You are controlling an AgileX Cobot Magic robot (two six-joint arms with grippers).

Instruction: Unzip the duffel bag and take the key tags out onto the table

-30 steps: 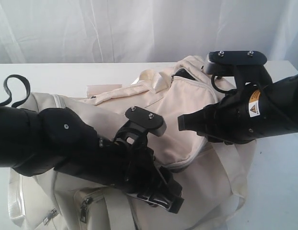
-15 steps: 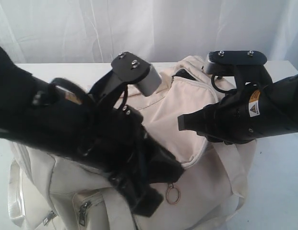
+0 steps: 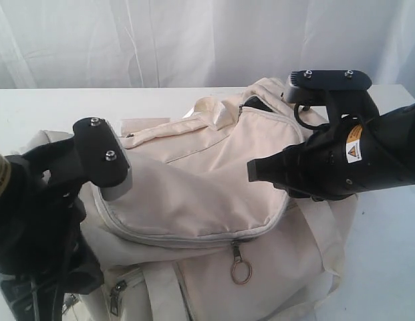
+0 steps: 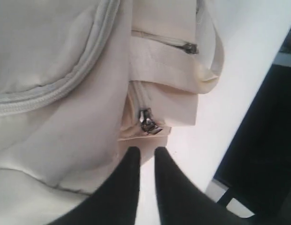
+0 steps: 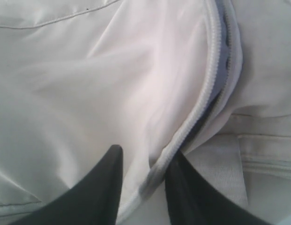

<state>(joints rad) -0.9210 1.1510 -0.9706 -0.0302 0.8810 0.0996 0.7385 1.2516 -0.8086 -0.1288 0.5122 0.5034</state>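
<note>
The cream duffel bag (image 3: 194, 187) lies across the white table (image 3: 60, 107). My right gripper (image 3: 255, 170) is shut on the zippered edge of the bag's top flap (image 5: 150, 173), one finger on each side of it. Beside that edge the zipper gapes, showing dark lining (image 5: 219, 89). My left gripper (image 4: 146, 152) hangs over the table just off the bag's side pocket. Its fingers stand a little apart with nothing between them, near a metal zip slider (image 4: 149, 123). A zip pull with a ring (image 3: 240, 271) hangs at the flap's front. The key tags are hidden.
A white curtain (image 3: 160, 40) backs the table. The table's edge (image 4: 250, 108) runs close to the left gripper, with dark space beyond it. Webbing straps (image 4: 159, 58) and a second pocket zip (image 4: 190, 47) lie on the bag's side. Bare table (image 3: 387, 254) shows at the right.
The left arm has swung off the middle of the bag to the lower left, and its jaws have narrowed. The ring pull now shows. The right arm has not moved.
</note>
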